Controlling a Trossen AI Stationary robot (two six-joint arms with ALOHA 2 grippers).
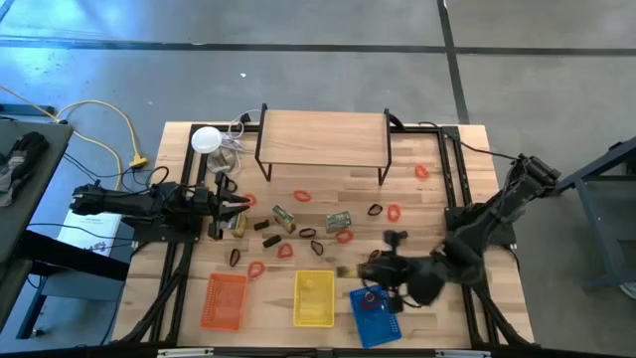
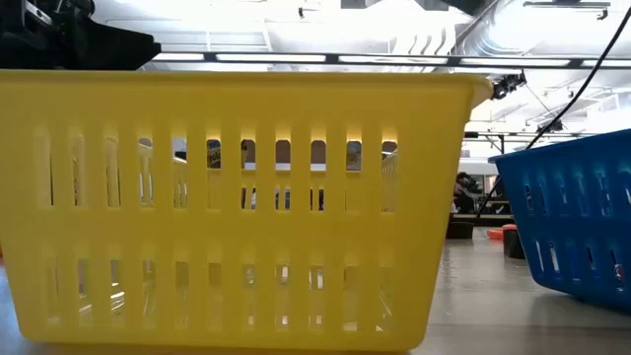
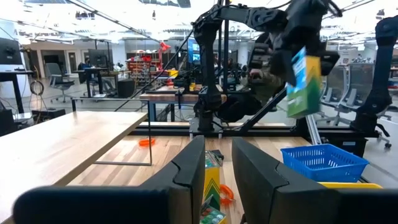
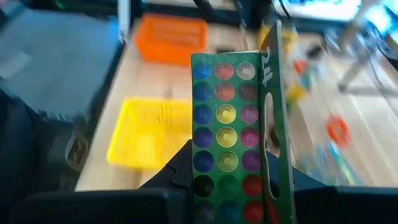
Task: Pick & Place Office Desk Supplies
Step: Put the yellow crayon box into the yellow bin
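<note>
- Gripping a green paint packet (image 4: 239, 134) upright, the right gripper (image 1: 376, 267) hangs above the blue basket (image 1: 377, 316) at the table's (image 1: 437, 204) front edge.
- Left gripper (image 3: 217, 180), fingers narrowly apart and empty, waits near the left edge.

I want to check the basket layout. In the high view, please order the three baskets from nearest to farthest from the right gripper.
From the right gripper:
1. Blue basket, just below it at the table's front edge.
2. Yellow basket, in the middle of the row.
3. Orange basket, at the row's far left end.
</note>
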